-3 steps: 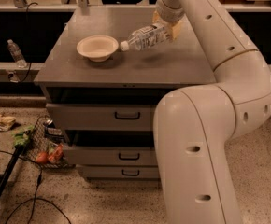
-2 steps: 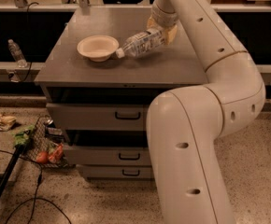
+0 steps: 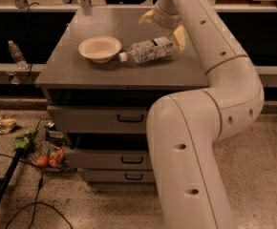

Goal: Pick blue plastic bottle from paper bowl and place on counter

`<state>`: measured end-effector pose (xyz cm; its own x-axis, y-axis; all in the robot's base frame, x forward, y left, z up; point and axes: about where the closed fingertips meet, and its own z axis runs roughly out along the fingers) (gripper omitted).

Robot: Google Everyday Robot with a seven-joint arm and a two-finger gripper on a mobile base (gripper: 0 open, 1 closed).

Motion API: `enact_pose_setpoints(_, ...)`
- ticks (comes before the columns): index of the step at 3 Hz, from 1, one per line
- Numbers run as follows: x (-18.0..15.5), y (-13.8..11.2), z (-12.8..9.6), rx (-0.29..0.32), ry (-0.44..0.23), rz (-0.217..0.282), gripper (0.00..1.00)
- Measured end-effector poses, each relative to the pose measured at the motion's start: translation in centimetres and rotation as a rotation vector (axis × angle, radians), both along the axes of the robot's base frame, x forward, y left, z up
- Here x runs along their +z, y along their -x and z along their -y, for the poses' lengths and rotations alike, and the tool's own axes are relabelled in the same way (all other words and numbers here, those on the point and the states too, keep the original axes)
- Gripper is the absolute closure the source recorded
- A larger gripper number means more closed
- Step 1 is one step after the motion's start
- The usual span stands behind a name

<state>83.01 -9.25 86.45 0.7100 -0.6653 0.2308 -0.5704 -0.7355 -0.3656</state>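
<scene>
The blue plastic bottle [image 3: 148,50], clear with a white label and white cap, lies on its side on the grey counter [image 3: 86,71]. Its cap points at the paper bowl [image 3: 99,48] and sits just beside the bowl's right rim. The cream bowl stands empty on the counter's left half. My gripper [image 3: 163,26] hangs just above and behind the bottle's base end. It is open, with one finger [image 3: 146,17] to the left and the other finger [image 3: 179,35] at the bottle's base. It holds nothing.
My white arm fills the right side and hides the counter's right front corner. Drawers with black handles [image 3: 130,119] are below. A small thin bottle [image 3: 16,54] stands on a ledge at left. Litter [image 3: 43,149] and cables lie on the floor at left.
The bottle was held tilted above the counter. Now it lies flat beside the bowl, and the fingers have spread off it.
</scene>
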Motion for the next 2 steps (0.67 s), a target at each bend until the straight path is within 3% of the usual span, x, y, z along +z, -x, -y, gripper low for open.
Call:
enact_pose_setpoints(1,3.7,-0.2,2.3,-0.031,-0.070,0.089,0.00)
enact_pose_setpoints(2,11.7,-0.9,6.5,-0.070,-0.272,0.321,0.00)
